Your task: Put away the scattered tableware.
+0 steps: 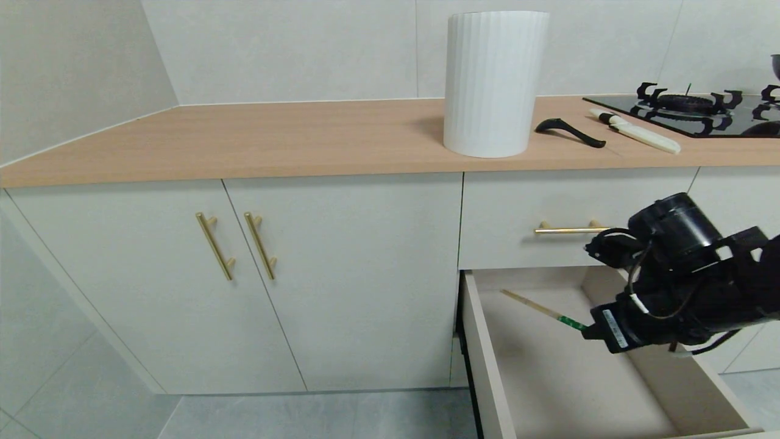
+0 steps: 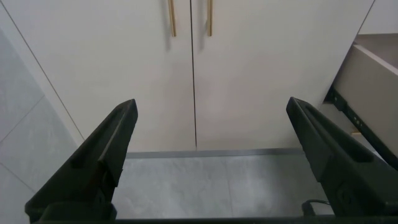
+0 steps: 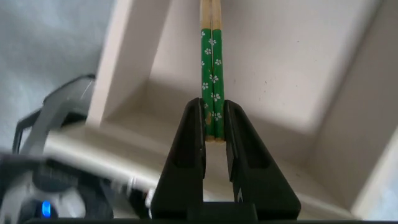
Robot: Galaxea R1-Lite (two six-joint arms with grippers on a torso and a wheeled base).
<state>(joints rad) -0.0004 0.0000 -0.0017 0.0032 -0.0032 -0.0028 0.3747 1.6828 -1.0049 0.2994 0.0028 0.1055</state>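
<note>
The right pincer [image 3: 213, 111] clamps 2 green-ended chopsticks [image 3: 211, 56] over the open drawer [image 1: 482, 349] (left pincer [image 2: 211, 107] gapes wide).

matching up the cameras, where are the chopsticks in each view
head view: chopsticks at lower right, slanting over the open drawer.
right wrist view: centre, clamped in the jaws of the right gripper, over the drawer.
left wrist view: faces the cabinet doors instead.
shared landmark: the open drawer, its side edging the left wrist view too.
</note>
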